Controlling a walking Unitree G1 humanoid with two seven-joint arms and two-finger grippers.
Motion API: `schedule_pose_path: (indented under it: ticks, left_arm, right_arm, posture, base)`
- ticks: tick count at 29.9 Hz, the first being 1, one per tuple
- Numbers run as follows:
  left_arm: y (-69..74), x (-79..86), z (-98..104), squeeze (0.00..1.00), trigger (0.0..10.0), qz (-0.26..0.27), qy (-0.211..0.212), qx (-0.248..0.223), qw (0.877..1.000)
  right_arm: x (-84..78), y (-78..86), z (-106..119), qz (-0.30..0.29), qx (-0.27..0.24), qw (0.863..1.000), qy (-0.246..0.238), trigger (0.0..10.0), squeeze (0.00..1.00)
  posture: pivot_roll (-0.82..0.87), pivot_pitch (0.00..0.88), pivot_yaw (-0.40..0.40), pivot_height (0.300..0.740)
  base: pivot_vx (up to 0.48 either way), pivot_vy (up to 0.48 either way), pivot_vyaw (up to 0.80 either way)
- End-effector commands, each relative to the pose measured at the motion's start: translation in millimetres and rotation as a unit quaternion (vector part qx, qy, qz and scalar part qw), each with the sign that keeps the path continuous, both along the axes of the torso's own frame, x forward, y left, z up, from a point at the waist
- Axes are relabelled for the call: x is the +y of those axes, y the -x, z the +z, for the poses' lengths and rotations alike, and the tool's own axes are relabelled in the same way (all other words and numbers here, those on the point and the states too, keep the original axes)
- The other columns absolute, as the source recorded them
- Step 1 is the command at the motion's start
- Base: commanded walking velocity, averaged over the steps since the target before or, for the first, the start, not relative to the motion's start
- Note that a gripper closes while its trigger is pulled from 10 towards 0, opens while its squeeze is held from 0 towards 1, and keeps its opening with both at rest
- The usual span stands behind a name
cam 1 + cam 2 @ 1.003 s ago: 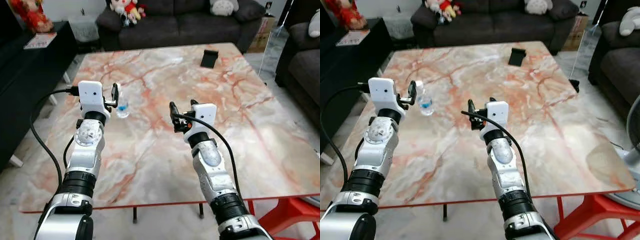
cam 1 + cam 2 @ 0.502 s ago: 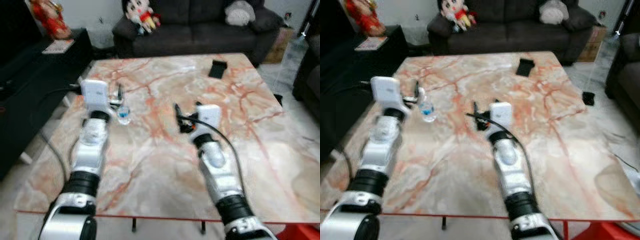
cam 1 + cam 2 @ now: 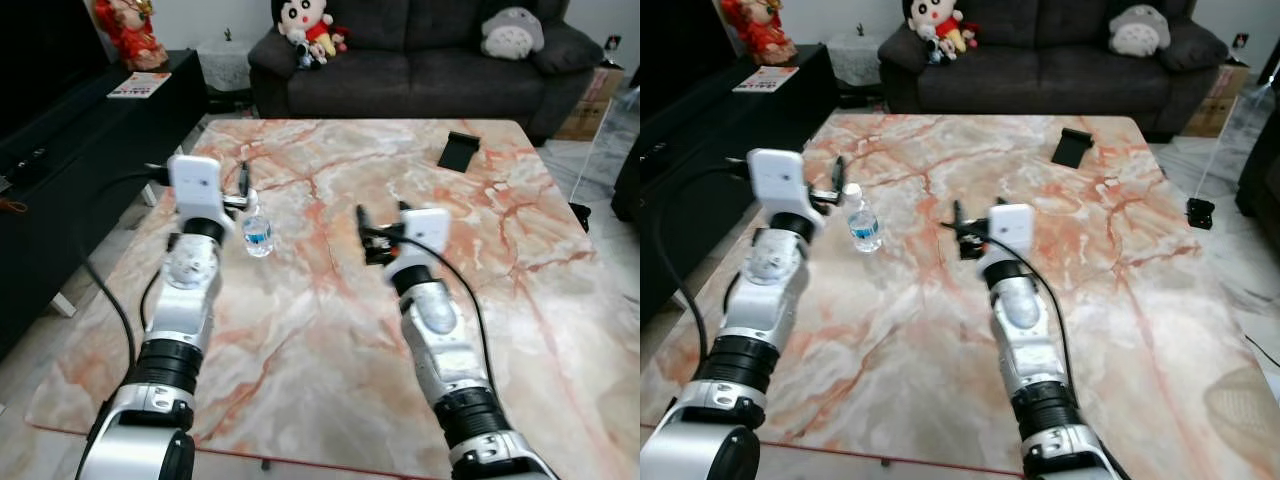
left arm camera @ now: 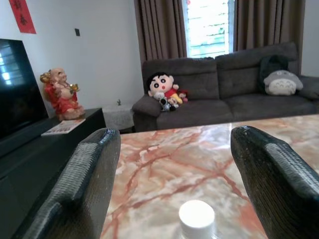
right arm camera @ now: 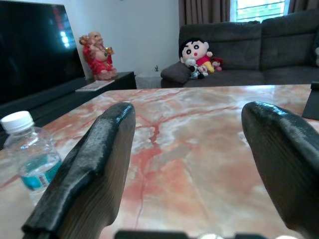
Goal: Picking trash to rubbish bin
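A small clear water bottle (image 3: 257, 232) with a white cap and a blue label stands upright on the marble table (image 3: 330, 310), towards its left side. My left gripper (image 3: 244, 192) hovers open just above and on the near side of it. The bottle's cap (image 4: 197, 215) sits low between the two spread fingers (image 4: 89, 169) in the left wrist view, untouched. My right gripper (image 3: 381, 214) is open over the middle of the table, to the right of the bottle, with nothing in it. The bottle (image 5: 30, 162) stands off to one side in the right wrist view.
A black flat object (image 3: 458, 151) lies at the table's far right. A dark sofa (image 3: 430, 55) with plush toys stands behind the table. A black TV cabinet (image 3: 70, 140) runs along the left. The table's near edge lies close below the arms.
The whole picture has shifted and sharpened, so the camera moved. Both arms hold much the same pose, and the left gripper stays by the bottle. Nothing was taken hold of.
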State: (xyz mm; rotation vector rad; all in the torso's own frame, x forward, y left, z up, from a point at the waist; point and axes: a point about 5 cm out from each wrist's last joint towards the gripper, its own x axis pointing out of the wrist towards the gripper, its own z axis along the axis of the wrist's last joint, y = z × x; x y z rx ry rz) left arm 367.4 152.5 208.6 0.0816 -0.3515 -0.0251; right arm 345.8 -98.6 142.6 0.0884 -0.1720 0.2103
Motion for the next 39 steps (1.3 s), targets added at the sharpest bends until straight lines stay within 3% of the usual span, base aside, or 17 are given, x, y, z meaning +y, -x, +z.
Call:
schedule_pose_path:
  ticks: [1,18,31,39]
  left_arm:
    - [-0.2,10.9,2.2,0.0,10.0,0.018,-0.006,-0.002,1.0]
    - [-1.1,13.4,2.7,0.0,10.0,0.023,-0.009,0.0,1.0]
    - [-7.5,14.6,-2.0,0.0,10.0,0.017,-0.023,0.047,0.998]
    - [-11.1,19.7,5.7,0.0,10.0,0.039,-0.022,0.066,0.997]
  right_arm:
    - [12.7,0.4,3.7,0.018,-0.003,1.0,-0.004,10.0,0.0]
    - [12.9,0.3,2.7,0.022,0.0,1.0,-0.005,10.0,0.0]
    - [11.7,3.7,0.3,0.022,0.004,1.0,-0.005,10.0,0.0]
    - [10.5,7.7,-2.6,0.024,0.008,1.0,-0.006,10.0,0.0]
  posture:
    - [0.08,0.045,0.033,0.74]
    - [0.08,0.046,0.031,0.74]
    - [0.07,0.067,0.03,0.74]
    - [0.07,0.083,0.03,0.74]
  base:
    - [0.334,0.0,0.0]
    - [0.333,0.0,0.0]
    - [0.0,0.0,0.0]
    - [0.0,0.0,0.0]
